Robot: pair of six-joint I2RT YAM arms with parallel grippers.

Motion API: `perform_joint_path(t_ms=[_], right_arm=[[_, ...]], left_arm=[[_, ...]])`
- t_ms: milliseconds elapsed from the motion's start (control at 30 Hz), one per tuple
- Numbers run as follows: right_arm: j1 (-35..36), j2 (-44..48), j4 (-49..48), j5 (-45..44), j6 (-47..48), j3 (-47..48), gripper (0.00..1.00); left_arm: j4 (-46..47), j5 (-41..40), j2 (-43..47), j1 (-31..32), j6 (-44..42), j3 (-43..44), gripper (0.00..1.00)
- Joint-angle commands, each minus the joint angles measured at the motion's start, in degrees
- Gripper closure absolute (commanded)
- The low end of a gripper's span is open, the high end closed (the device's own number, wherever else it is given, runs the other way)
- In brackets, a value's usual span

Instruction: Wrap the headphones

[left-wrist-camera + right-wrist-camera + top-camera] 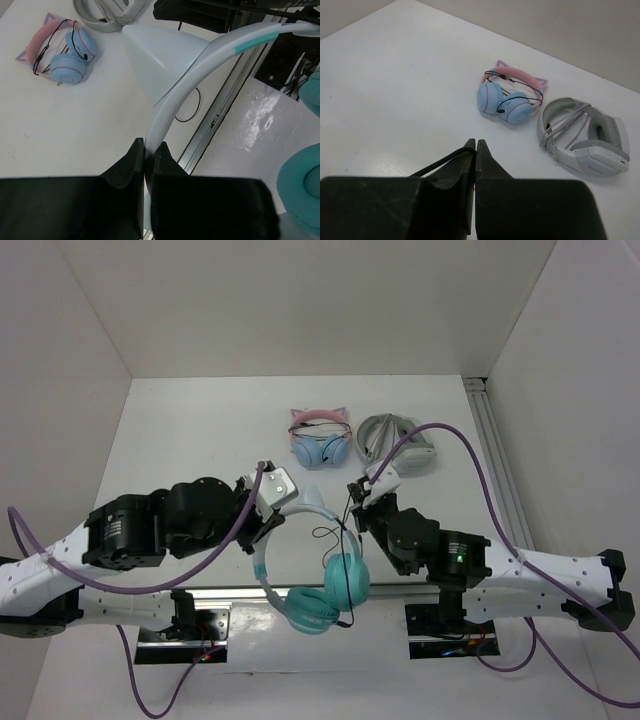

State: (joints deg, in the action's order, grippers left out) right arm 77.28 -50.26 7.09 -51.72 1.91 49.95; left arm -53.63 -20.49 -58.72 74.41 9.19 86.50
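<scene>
Left end effector (145,150) tight on headphones (192,75)

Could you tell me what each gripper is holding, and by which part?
The left gripper clamps the headphones by their headband; the right gripper pinches their thin black cable.

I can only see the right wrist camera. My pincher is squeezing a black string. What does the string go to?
Observer: That cable runs down to the headphones with teal ear cups.
Operator: Is anybody holding those?
Observer: Yes, the left gripper is shut on their whitish headband.
Operator: Do they have cat ears like the pink ones?
Observer: Yes, a pointed ear sticks up from the band just beyond that gripper.
</scene>
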Motion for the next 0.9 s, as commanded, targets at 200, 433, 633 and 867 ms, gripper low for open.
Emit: perform_joint_path(t_ms=[200, 433, 633, 867], right_arm=[[-1.4, 4.2, -7.8, 13.3, 0.2, -6.5, 0.99], [-1.9, 8.7, -23.8, 32.5, 1.8, -15.6, 0.8], [-5.8, 2.9, -38.9, 37.9, -2.8, -22.0, 0.65], [-11.5, -5.4, -52.0, 46.0, -9.6, -26.6, 0.59]], left_arm=[[12.7, 2.2, 4.1, 0.4, 5.0, 2.4, 1.0], [18.7, 1.7, 6.8, 0.4, 9.0, 0.8, 1.0], [22.0, -0.1, 6.2, 0.4, 11.9, 1.3, 1.0], [26.7, -13.1, 12.9, 0.4, 18.2, -3.8, 1.0]])
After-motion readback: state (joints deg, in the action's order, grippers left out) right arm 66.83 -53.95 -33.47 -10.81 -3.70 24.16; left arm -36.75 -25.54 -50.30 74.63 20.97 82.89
